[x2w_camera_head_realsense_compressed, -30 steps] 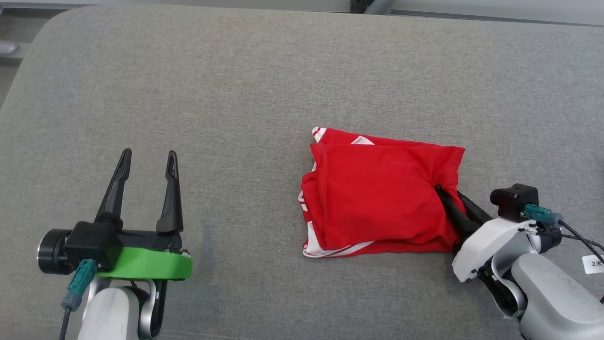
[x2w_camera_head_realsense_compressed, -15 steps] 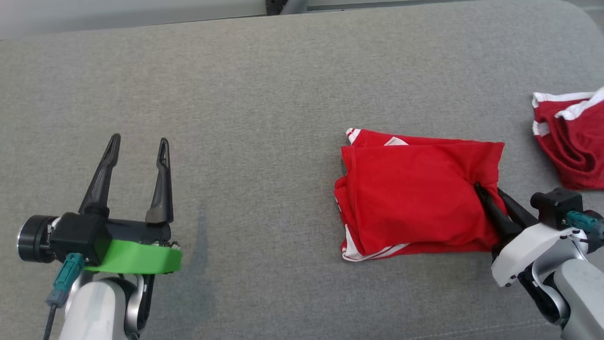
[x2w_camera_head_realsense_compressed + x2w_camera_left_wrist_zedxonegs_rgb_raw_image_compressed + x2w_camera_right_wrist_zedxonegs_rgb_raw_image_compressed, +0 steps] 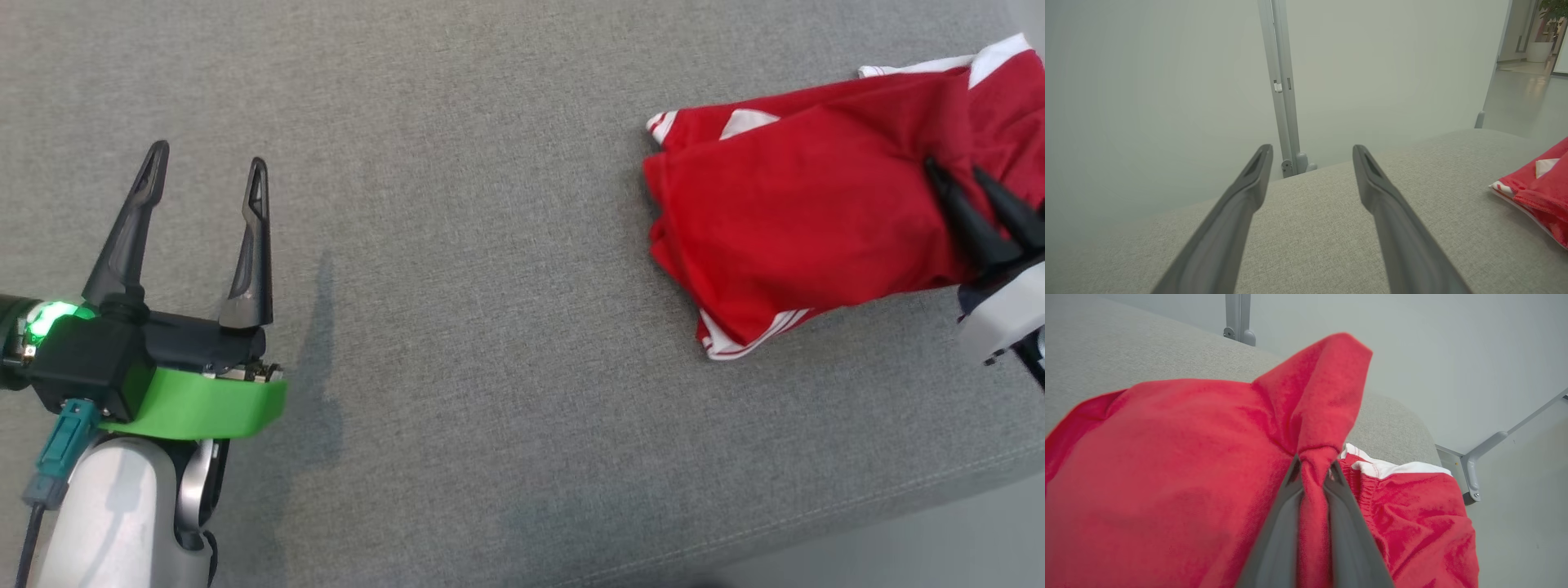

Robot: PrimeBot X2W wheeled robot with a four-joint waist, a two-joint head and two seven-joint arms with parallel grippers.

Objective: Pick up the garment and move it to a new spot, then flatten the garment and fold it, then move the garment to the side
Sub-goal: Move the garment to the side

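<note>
Head: left gripper [image 3: 208,155] jaws wide apart and empty, over bare grey cushion [image 3: 490,245] with plenty of room around it. Folded red garment [image 3: 784,212] far right, near the cushion's front edge. Right gripper [image 3: 955,167] pinches its right side.
Left wrist: fingers spread, nothing between them, garment [image 3: 1539,192] at right margin.
Right wrist: jaws nearly closed on a bunched fold, cushion's rounded corner just behind.
</note>
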